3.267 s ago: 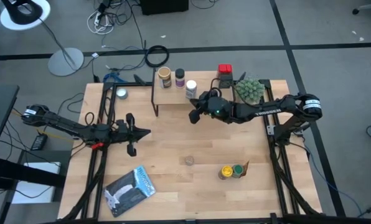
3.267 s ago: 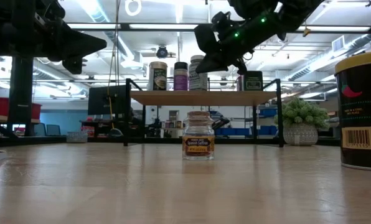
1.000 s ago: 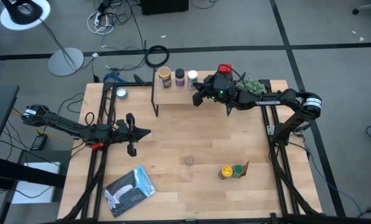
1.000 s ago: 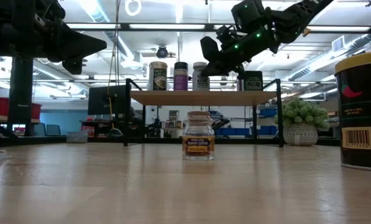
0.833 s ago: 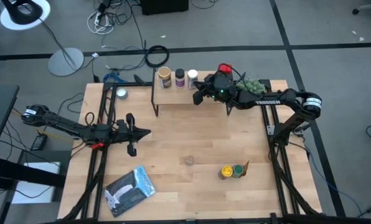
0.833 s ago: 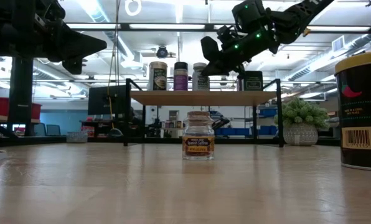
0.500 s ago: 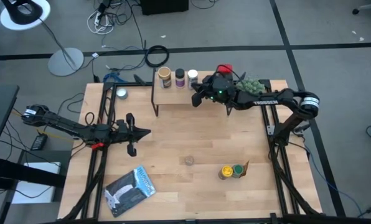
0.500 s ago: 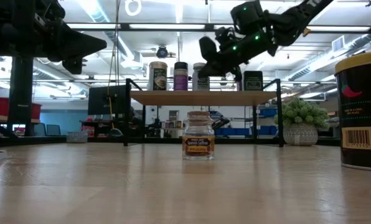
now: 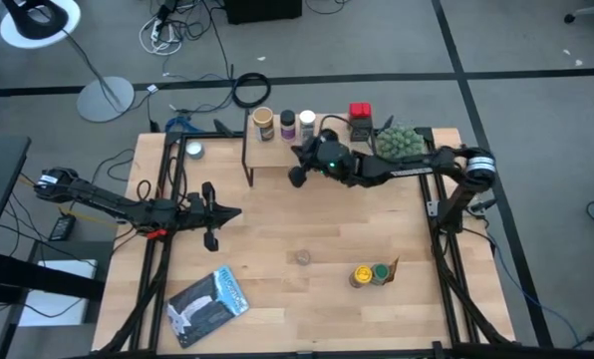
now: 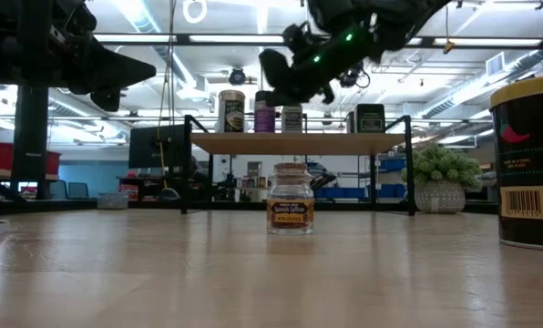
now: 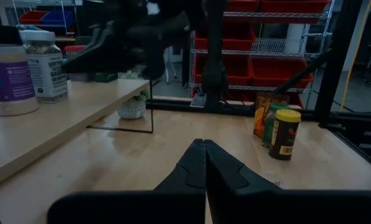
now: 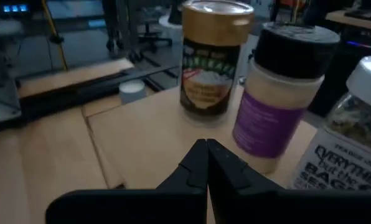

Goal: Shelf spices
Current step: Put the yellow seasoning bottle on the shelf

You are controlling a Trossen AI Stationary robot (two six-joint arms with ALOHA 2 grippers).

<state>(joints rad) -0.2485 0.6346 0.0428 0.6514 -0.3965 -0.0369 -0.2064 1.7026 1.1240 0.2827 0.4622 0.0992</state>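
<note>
Spices are split: in the high view four sit on the shelf, the gold-lidded jar, black-lidded bottle, white-lidded jar and red tin; a small jar and a yellow and green pair wait on the bench. The right claw hangs empty, fingers together, over the shelf's front edge; the left claw, also shut, idles over the bench's left side. Next, I judge, the right claw should open wide and grip a jar mid-body.

Low view: the glass jar with tan lid stands upright mid-bench, smooth and round, so likely slippery.

Left wrist view: the yellow-lidded bottle stands cylindrical, beside a flat packet.

Right wrist view: the gold lid gleams; labels are paper.
</note>
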